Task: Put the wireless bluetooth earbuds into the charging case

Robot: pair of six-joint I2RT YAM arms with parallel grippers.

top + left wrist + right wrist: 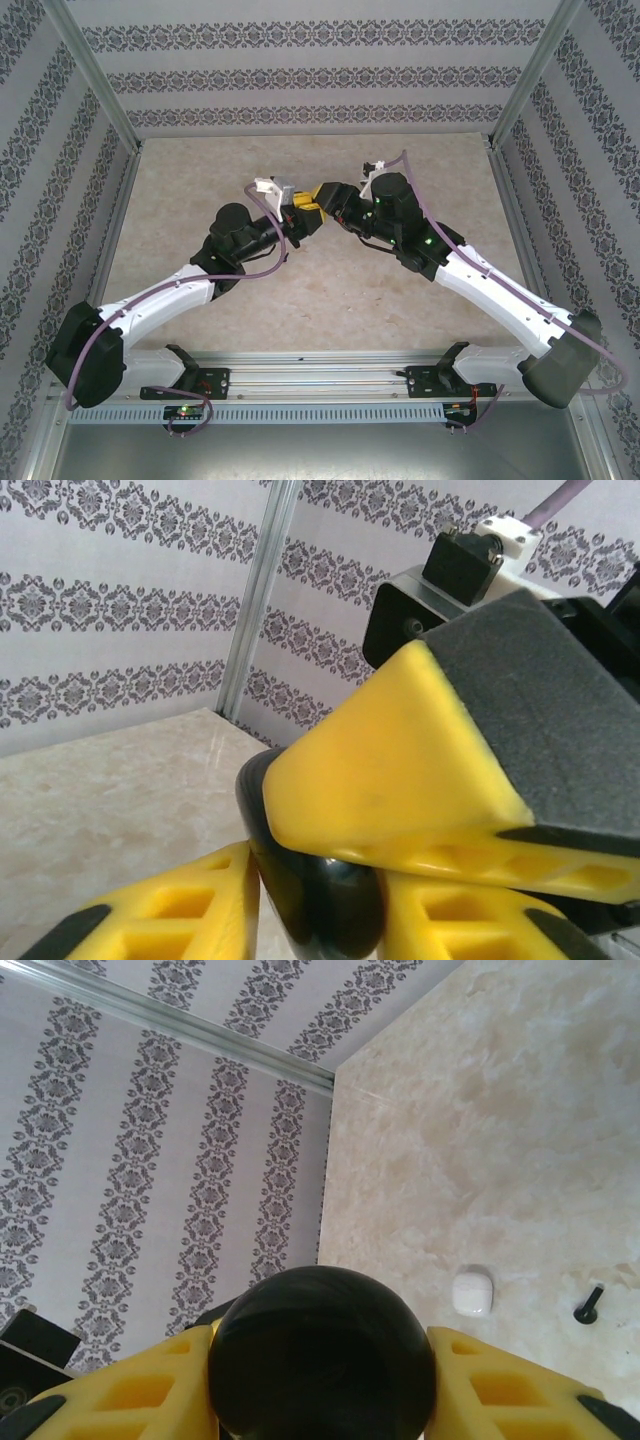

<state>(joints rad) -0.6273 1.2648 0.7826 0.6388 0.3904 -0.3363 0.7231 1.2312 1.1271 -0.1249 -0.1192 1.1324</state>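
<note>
A glossy black rounded thing [320, 1345] sits between the yellow fingers of my right gripper [322, 1400], which is shut on it above the table. My left gripper [318, 920] meets it from the other side, and its two yellow fingers press the same black thing [330, 890]. One right finger [400, 750] lies across the left wrist view. From above, both grippers [300, 212] [326, 196] touch at mid-table. The white charging case [472, 1293] lies closed on the table, apart from both grippers. One earbud is in view.
A tiny black stemmed piece [589, 1305] lies on the marbled table [200, 180] just right of the white case. Patterned walls and aluminium posts [100, 80] close in the table on three sides. The arm bases sit on a rail [320, 385] at the near edge.
</note>
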